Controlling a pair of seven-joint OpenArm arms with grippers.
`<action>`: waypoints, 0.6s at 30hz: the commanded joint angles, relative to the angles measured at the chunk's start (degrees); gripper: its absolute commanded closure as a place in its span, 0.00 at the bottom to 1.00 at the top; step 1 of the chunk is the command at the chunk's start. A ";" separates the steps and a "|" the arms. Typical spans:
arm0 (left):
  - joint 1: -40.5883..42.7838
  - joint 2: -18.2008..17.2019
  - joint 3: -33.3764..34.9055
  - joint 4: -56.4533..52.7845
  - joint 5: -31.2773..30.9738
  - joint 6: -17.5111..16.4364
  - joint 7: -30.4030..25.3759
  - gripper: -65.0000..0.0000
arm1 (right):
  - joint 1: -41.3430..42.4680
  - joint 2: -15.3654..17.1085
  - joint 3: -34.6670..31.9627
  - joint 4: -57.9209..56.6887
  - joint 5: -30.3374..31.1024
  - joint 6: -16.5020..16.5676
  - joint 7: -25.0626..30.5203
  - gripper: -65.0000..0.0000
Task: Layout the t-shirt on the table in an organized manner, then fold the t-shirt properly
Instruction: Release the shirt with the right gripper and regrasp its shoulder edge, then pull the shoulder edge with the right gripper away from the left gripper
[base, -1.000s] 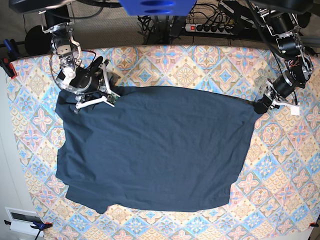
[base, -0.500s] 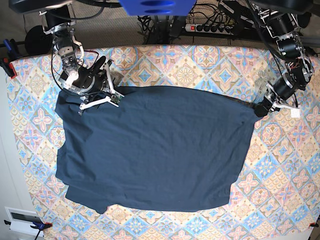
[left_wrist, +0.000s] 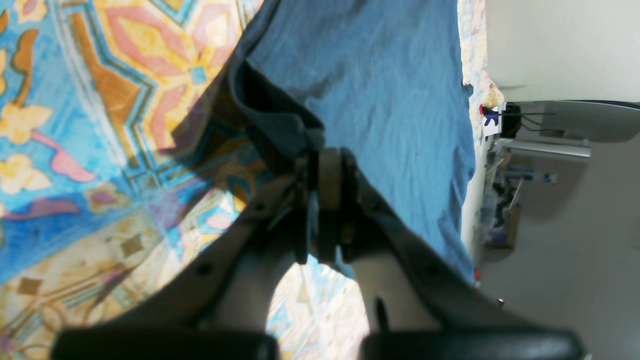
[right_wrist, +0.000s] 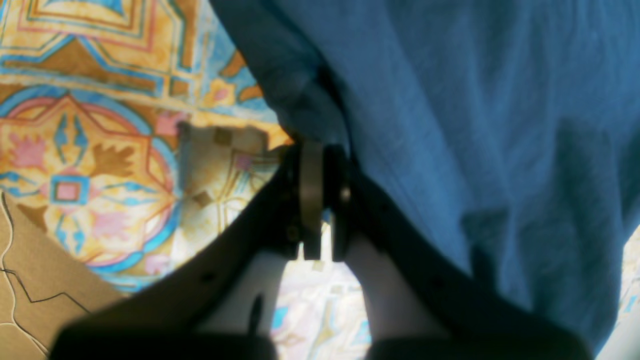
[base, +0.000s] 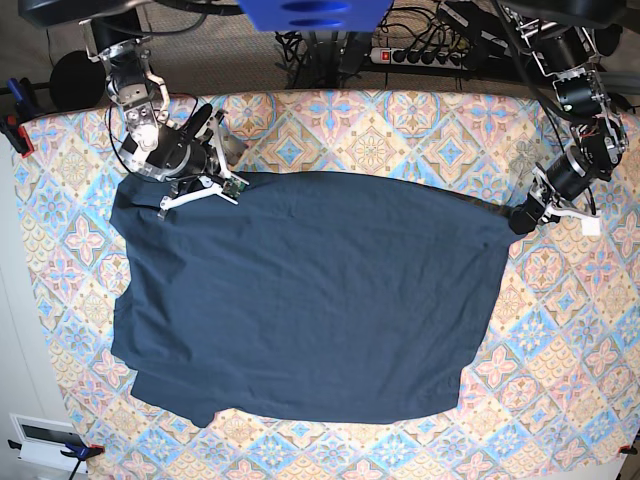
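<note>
Two grippers — left gripper (left_wrist: 324, 155), right gripper (right_wrist: 312, 150) — pinching t-shirt (base: 310, 300) edges

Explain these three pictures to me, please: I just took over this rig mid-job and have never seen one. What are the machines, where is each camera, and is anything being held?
The wide picture looks down from above on a table covered in a patterned tile cloth. A dark navy t-shirt lies spread across it, fairly flat. Two robot arms reach in from the far side.

The other two pictures come from cameras mounted on the arms' wrists, each looking along its own pincer.

The left gripper, on the right of the overhead view, is shut on the shirt's far corner there; its wrist view shows a fold of cloth pinched between the pads.

The right gripper, on the left of the overhead view, is closed at the shirt's other far edge; in its wrist view the pads meet right at the fabric's border, apparently gripping it.
</note>
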 joint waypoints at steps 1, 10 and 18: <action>-0.39 -2.27 -0.43 1.03 -1.47 -0.68 -0.65 1.00 | -1.31 0.68 0.67 1.91 0.30 0.14 0.45 0.98; 5.15 -5.08 -0.78 4.82 -1.64 -2.88 -0.56 1.00 | -13.80 0.77 6.82 3.94 0.22 0.14 0.63 0.98; 13.41 -4.91 -6.32 10.88 -1.64 -3.06 -0.65 1.00 | -23.03 0.77 11.66 4.81 0.22 0.14 1.95 0.98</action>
